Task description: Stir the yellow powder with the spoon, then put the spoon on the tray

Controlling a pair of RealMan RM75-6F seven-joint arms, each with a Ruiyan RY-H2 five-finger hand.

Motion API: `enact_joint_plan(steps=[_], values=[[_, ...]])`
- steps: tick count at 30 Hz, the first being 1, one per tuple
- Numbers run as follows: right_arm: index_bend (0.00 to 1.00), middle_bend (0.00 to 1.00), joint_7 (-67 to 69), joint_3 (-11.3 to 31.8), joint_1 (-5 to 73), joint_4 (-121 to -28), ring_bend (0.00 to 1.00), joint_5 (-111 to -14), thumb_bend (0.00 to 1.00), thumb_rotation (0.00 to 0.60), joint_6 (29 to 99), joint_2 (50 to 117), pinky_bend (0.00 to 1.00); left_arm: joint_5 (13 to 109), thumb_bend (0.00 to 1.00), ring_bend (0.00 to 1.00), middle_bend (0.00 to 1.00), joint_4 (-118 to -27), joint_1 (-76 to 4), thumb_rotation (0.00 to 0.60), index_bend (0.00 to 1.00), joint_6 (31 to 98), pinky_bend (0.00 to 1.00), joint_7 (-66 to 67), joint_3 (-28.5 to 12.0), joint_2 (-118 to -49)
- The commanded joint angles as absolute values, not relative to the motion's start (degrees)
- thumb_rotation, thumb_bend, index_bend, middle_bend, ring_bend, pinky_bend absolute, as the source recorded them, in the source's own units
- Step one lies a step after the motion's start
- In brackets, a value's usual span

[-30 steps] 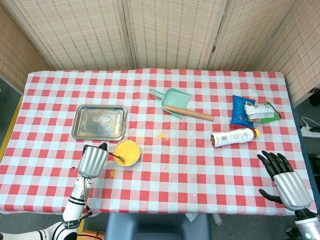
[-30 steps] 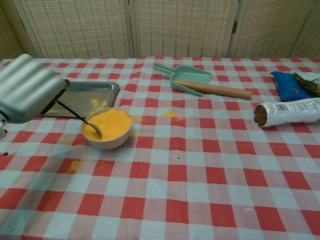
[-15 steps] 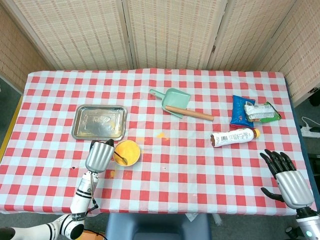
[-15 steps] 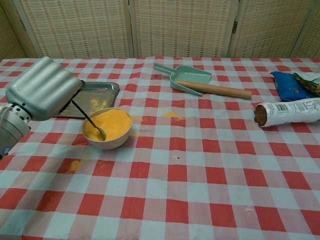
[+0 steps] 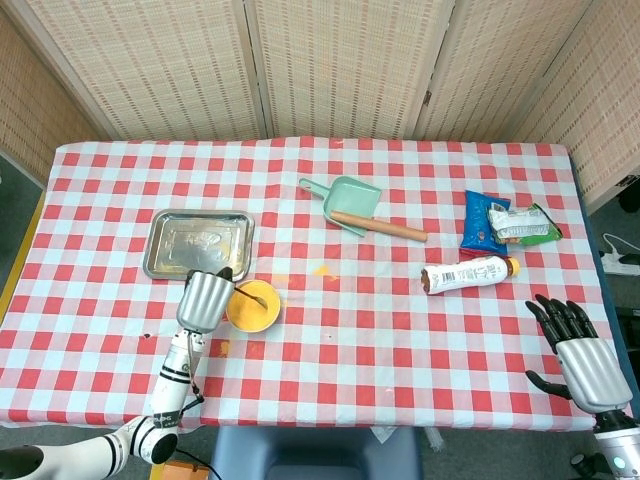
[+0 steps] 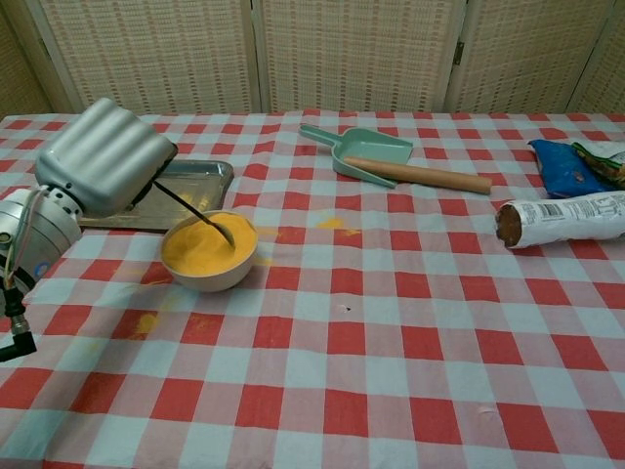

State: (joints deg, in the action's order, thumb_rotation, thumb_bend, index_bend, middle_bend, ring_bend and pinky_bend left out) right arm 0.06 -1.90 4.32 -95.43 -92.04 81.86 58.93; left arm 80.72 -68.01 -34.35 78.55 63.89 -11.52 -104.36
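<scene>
Right hand (image 5: pixel 583 358) at the near right edge of the checked tablecloth (image 5: pixel 400 340), fingers spread and holding nothing, visible only in the head view. Left hand (image 6: pixel 105 156) at the near left, seen from its ribbed metal back, fingers curled around the dark handle of the spoon (image 6: pixel 200 213); the handle slopes down and to the right from the hand, and the spoon's bowl dips into the yellow powder (image 6: pixel 200 252). Powder fills a small cream bowl (image 6: pixel 217 281) that stands on the cloth just right of the left hand and just in front of the tray's near right corner. Specks of spilled yellow powder (image 6: pixel 145 321) lie on the cloth near the bowl, with a further patch to its right toward the table's middle. Steel tray (image 5: pixel 198 244) lies flat behind the hand and bowl, with faint yellow traces on its floor. Farther back, near mid-table, a pale green scoop lies with its handle pointing left, a wooden rolling pin resting partly on it. On the right side a white tube-shaped package (image 5: pixel 468 273) lies on its side, and behind it a blue snack bag (image 5: pixel 483 222) lies flat with a green-and-white packet (image 5: pixel 523 224) resting partly on it. Woven folding screens (image 5: pixel 330 60) stand behind the far edge of the table
</scene>
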Motion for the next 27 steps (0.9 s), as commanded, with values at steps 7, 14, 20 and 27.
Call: enact_joint_plan(steps=[7, 14, 20, 27], values=[[0.00, 0.00, -0.1, -2.5, 4.2, -95.8, 0.00, -93.3, 0.09, 0.600, 82.1, 58.9, 0.00, 82.6, 0.87, 1.00, 1.00, -75.0, -31.2, 0.600, 0.86, 83.5, 1.00, 65.8, -9.5, -100.5], [0.00, 0.00, -0.5, -2.9, 3.8, -96.1, 0.00, -94.9, 0.09, 0.600, 83.3, 58.9, 0.00, 81.3, 0.87, 1.00, 1.00, -73.3, -29.1, 0.600, 0.86, 83.2, 1.00, 65.1, -7.7, -101.1], [0.00, 0.00, -0.6, -2.9, 3.7, -96.0, 0.00, -94.7, 0.09, 0.600, 83.3, 58.8, 0.00, 80.8, 0.87, 1.00, 1.00, -69.9, -29.6, 0.600, 0.86, 81.6, 1.00, 63.9, -7.7, -102.8], [0.00, 0.00, -0.3, -2.5, 3.7, -95.9, 0.00, -93.6, 0.09, 0.600, 83.1, 58.7, 0.00, 81.8, 0.87, 1.00, 1.00, -65.1, -31.6, 0.600, 0.86, 80.8, 1.00, 62.3, -8.8, -105.4]])
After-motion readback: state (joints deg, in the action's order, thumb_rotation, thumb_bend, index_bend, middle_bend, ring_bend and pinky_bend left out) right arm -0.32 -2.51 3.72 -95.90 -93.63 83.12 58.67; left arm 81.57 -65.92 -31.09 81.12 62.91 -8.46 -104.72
